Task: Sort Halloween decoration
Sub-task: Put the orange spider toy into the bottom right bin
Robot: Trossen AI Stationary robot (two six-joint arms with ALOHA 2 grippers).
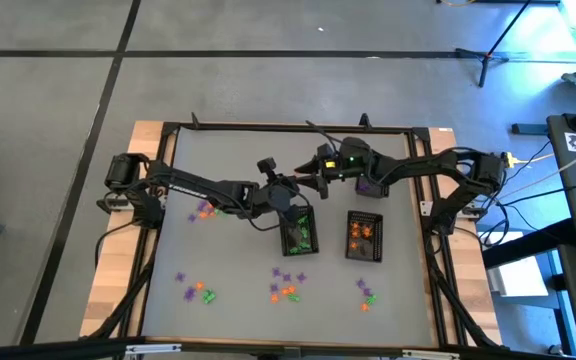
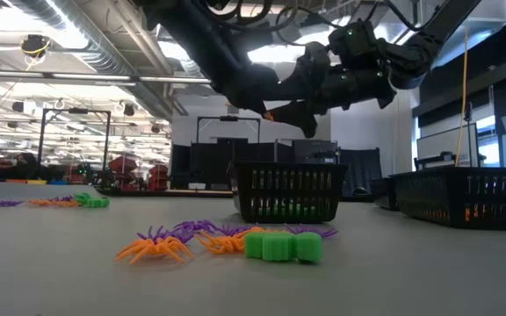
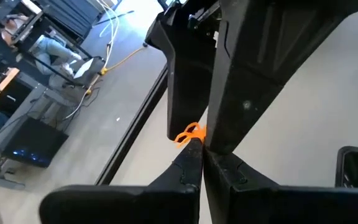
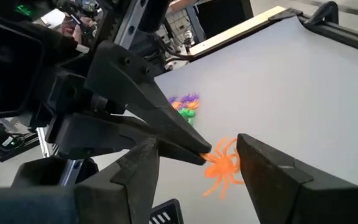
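Observation:
An orange spider [image 4: 224, 165], one of the Halloween decorations, is held in the air above the table's middle. My left gripper [image 3: 201, 154] is shut on it. My right gripper [image 4: 197, 149] is open, and its two fingers stand on either side of the spider and of the left fingertips. I cannot tell whether the right fingers touch the spider's legs. Loose orange, green and purple trinkets [image 1: 288, 286] lie in small heaps on the table. Three black mesh baskets stand there too, one of them holding green pieces [image 1: 298, 234]. My left gripper pinches the orange spider [image 3: 190, 133] between the very ends of its two shut fingers, by one side of its body. The fingers slant slightly downward toward the table's right. The spider sticks out beyond the fingertips, legs spread, lifted clear of the table.
The basket with orange pieces [image 1: 364, 236] stands right of the green one, and the third basket [image 1: 370, 186] sits under the right arm. Trinket heaps lie at the left [image 1: 203, 210], near left [image 1: 196, 292] and near right [image 1: 366, 293]. A black frame [image 1: 288, 126] borders the table.

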